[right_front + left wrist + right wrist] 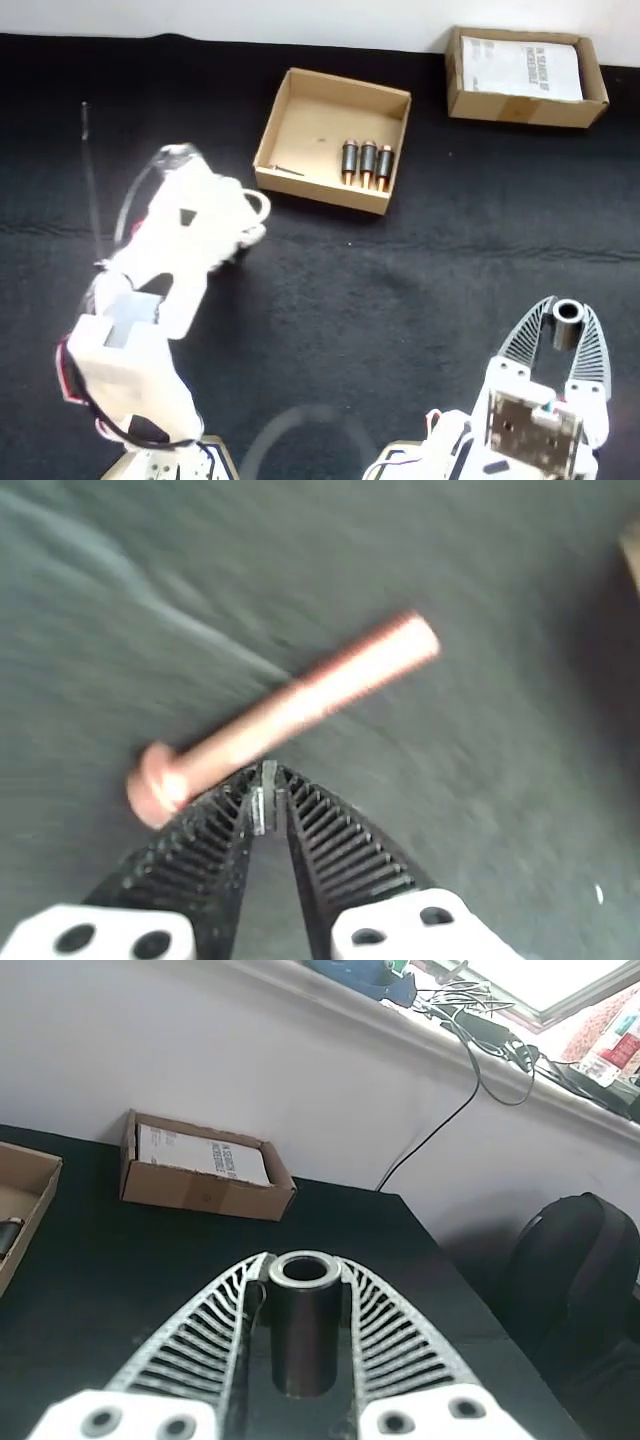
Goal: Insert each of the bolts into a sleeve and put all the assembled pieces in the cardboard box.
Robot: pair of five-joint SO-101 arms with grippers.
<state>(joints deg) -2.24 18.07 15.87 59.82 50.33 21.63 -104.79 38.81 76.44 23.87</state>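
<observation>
Bolt [285,715] and sleeve [303,1335] — only the sleeve is held.
Copper-coloured, round-headed bolt lying loose by the left gripper's closed, empty fingers, on the table [400,300]; right gripper [303,1265] clamps the dark hollow sleeve upright — three assembled pieces [367,163] lie in the cardboard box [300,125].

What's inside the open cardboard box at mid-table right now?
In the cardboard box: three sleeved bolts side by side by its right wall, plus a thin dark sliver front-left. The near wall hides the floor just behind it.
</observation>
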